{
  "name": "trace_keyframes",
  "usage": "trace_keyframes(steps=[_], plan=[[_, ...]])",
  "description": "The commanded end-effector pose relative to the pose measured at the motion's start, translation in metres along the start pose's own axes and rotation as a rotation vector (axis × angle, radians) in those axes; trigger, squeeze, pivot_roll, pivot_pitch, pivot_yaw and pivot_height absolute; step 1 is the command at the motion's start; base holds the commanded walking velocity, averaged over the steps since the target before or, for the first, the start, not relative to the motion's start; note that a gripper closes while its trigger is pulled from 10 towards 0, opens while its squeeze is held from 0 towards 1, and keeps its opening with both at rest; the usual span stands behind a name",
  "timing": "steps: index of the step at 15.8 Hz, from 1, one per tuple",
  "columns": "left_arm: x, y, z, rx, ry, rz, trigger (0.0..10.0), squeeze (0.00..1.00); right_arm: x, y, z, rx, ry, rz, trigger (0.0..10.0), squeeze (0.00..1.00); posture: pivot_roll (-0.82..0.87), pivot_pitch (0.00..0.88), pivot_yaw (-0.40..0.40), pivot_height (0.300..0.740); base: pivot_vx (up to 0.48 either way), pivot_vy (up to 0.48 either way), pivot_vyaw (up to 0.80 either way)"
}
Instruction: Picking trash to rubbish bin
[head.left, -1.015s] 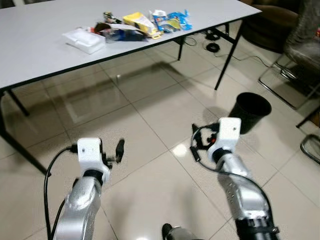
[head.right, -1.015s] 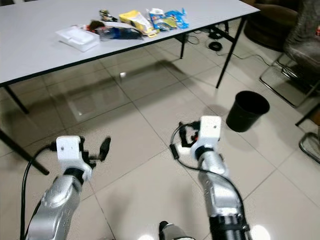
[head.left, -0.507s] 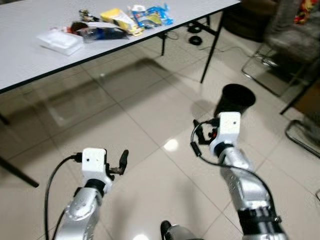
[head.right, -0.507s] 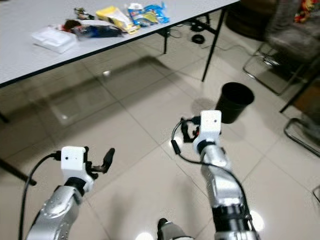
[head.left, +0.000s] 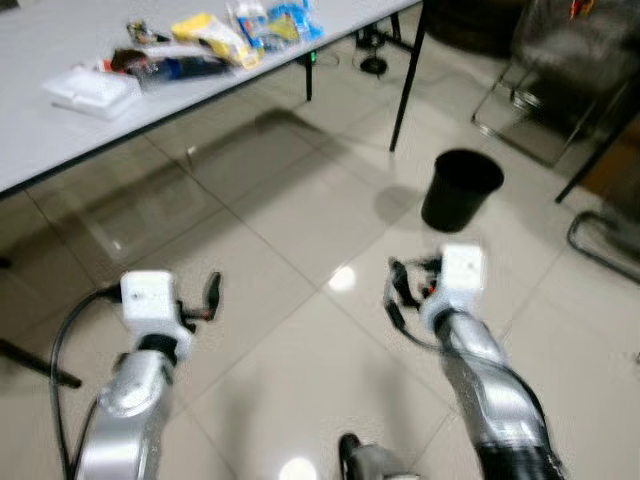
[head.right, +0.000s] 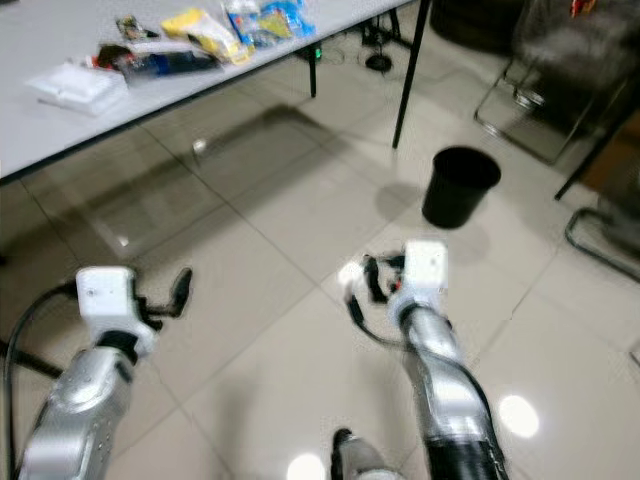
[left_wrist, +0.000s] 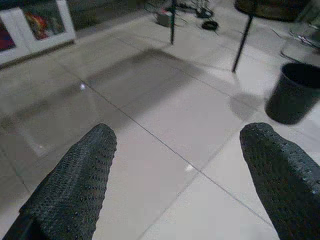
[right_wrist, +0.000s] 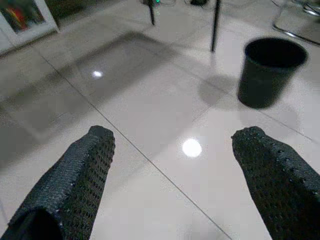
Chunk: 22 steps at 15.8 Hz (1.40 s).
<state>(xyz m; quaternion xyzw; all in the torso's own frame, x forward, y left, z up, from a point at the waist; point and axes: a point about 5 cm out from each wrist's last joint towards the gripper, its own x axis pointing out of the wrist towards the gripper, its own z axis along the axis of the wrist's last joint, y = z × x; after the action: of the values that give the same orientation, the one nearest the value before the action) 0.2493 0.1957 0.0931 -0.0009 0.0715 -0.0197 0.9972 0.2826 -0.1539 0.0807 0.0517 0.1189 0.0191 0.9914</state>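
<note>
View swung rightward versus a second ago: grey laminate tabletop (head.left: 60, 130) slid to upper left, round black plastic bin (head.left: 458, 189) now nearer centre. Crinkled yellow and blue wrappers (head.left: 235, 25) plus white plastic tray (head.left: 85, 90) untouched on tabletop, well apart from bin. Left gripper (left_wrist: 177, 170) and right gripper (right_wrist: 172, 175) carried at about tabletop height, well above glossy beige floor tiles (head.left: 300, 230), textured black fingers spread wide, empty; probably transit posture.

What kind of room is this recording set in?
Probably an office or workroom rather than a lived-in home: a grey folding table strewn with snack wrappers, a glossy tiled floor, a black rubbish bin and metal-framed chairs.
</note>
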Motion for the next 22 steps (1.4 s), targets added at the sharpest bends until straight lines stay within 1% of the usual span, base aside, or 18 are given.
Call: trace_keyframes(steps=[1,2,3,4,5,7,10,11,12,13,14,16,18,20,22], plan=[[-0.004,0.007,-0.009,0.012,0.040,0.007,10.0,0.00,-0.002,-0.003,0.006,0.020,-0.017,-0.017,10.0,0.00,-0.05,0.159,0.049,0.740,0.000,0.000,0.00],[-0.004,0.010,-0.011,0.017,0.043,0.017,10.0,0.00,-0.016,-0.017,0.002,0.024,-0.009,-0.071,10.0,0.00,-0.08,0.169,0.068,0.740,0.000,0.000,0.00],[-0.003,0.009,-0.013,0.010,0.046,0.023,10.0,0.00,-0.026,-0.026,-0.001,0.018,-0.005,-0.107,10.0,0.00,-0.10,0.171,0.076,0.740,0.000,0.000,0.00],[-0.003,0.009,-0.014,0.005,0.049,0.027,10.0,0.00,-0.032,-0.031,-0.002,0.012,-0.002,-0.131,10.0,0.00,-0.11,0.172,0.081,0.740,0.000,0.000,0.00],[0.000,0.002,-0.013,0.006,0.054,-0.010,10.0,0.00,-0.044,-0.037,-0.006,0.009,0.011,-0.158,10.0,0.00,-0.12,0.176,0.093,0.740,0.000,0.000,0.00],[0.004,-0.005,-0.011,0.017,0.055,-0.067,10.0,0.00,-0.049,-0.036,-0.006,0.002,0.019,-0.156,10.0,0.00,-0.13,0.183,0.111,0.740,0.000,0.000,0.00],[0.003,-0.005,-0.011,0.019,0.058,-0.080,10.0,0.00,-0.051,-0.033,-0.005,0.006,0.014,-0.154,10.0,0.00,-0.13,0.178,0.124,0.740,0.000,0.000,0.00],[0.002,-0.004,-0.013,0.014,0.061,-0.074,10.0,0.00,-0.051,-0.033,-0.005,0.002,0.016,-0.153,10.0,0.00,-0.13,0.170,0.114,0.740,0.000,0.000,0.00],[0.001,-0.005,-0.014,0.003,0.054,-0.062,10.0,0.00,-0.043,-0.032,0.001,-0.014,0.006,-0.128,10.0,0.00,-0.13,0.166,0.073,0.740,0.000,0.000,0.00],[0.001,-0.005,-0.014,-0.002,0.046,-0.051,10.0,0.00,-0.038,-0.030,0.006,-0.027,-0.006,-0.110,10.0,0.00,-0.13,0.166,0.073,0.740,0.000,0.000,0.00],[0.001,-0.004,-0.014,-0.006,0.023,0.009,10.0,0.00,-0.025,-0.022,0.022,-0.058,-0.044,-0.044,10.0,0.00,-0.14,0.175,0.032,0.740,0.000,0.000,0.00],[0.000,-0.006,-0.011,-0.024,-0.008,0.065,10.0,0.00,-0.014,-0.014,0.034,-0.078,-0.069,0.020,10.0,0.00,-0.10,0.188,-0.003,0.740,0.000,0.000,0.00],[-0.006,-0.008,-0.005,-0.026,-0.042,0.118,10.0,0.00,-0.001,-0.002,0.037,-0.088,-0.065,0.089,10.0,0.00,-0.04,0.196,-0.025,0.740,0.000,0.000,0.00],[-0.011,0.001,-0.009,-0.028,-0.031,0.153,10.0,0.00,0.007,0.005,0.035,-0.080,-0.060,0.101,10.0,0.00,-0.02,0.184,-0.021,0.740,0.000,0.000,0.00],[-0.009,0.010,-0.009,-0.007,-0.021,0.161,10.0,0.00,0.010,0.010,0.034,-0.068,-0.065,0.109,10.0,0.00,-0.03,0.169,-0.004,0.740,0.000,0.000,0.00]])
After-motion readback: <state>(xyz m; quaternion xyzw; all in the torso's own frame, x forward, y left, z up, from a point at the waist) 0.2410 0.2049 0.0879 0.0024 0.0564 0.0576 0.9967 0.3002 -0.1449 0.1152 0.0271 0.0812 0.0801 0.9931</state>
